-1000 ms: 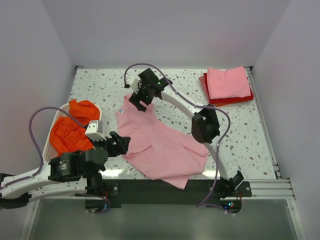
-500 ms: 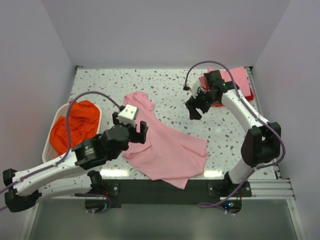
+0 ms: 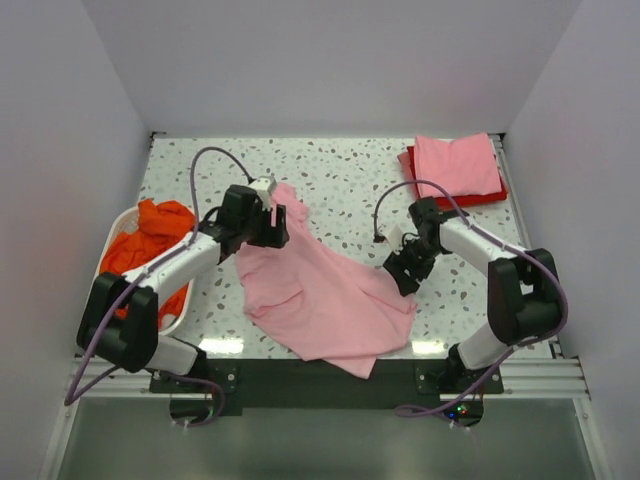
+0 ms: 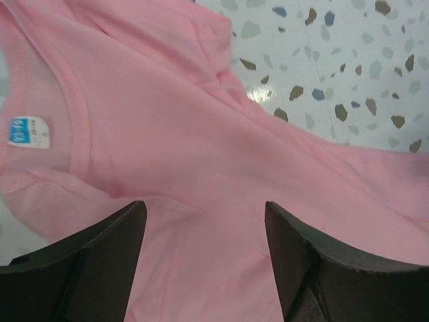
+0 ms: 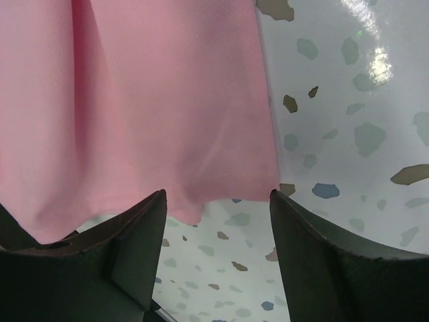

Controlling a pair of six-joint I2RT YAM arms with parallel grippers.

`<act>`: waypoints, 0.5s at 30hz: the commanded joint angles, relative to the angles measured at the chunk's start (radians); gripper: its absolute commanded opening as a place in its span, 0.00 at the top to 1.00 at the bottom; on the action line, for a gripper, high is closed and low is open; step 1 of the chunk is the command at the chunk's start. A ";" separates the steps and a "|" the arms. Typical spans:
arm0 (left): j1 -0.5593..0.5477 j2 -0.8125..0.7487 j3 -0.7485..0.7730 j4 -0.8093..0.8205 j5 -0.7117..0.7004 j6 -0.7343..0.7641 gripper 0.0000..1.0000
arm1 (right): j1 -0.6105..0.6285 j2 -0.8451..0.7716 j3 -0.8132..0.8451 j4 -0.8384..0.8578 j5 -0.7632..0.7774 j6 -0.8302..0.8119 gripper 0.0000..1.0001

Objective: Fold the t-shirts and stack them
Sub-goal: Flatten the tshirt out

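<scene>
Pink t-shirt (image 3: 325, 295) lies rumpled but flat across the near middle of my speckled table (image 3: 350, 175). The orange t-shirt (image 3: 135, 250) fills the basket (image 3: 112, 232) at left. Far right, a folded pink t-shirt (image 3: 455, 165) tops the red t-shirt (image 3: 465, 203). My left gripper (image 3: 272, 225) has swung out to the collar, jaws wide, holding nothing. My right gripper (image 3: 408, 275) has come back from the stack to the right hem, likewise open and empty. The neck label (image 4: 23, 129) faces up.

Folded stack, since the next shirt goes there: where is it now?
In the top view, the folded pink shirt lies on the red shirt at the table's far right corner, beyond the right gripper.
</scene>
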 commanded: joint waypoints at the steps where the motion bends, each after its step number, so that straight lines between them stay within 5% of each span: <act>1: -0.003 0.083 0.012 0.038 0.142 -0.050 0.25 | 0.005 0.028 0.004 0.061 0.022 -0.007 0.35; 12: -0.026 0.117 -0.135 0.031 0.104 -0.186 0.36 | 0.008 0.051 -0.032 0.174 0.156 -0.004 0.35; 15: -0.026 0.102 -0.178 0.045 0.113 -0.238 0.39 | 0.010 0.083 -0.030 0.155 0.139 -0.010 0.45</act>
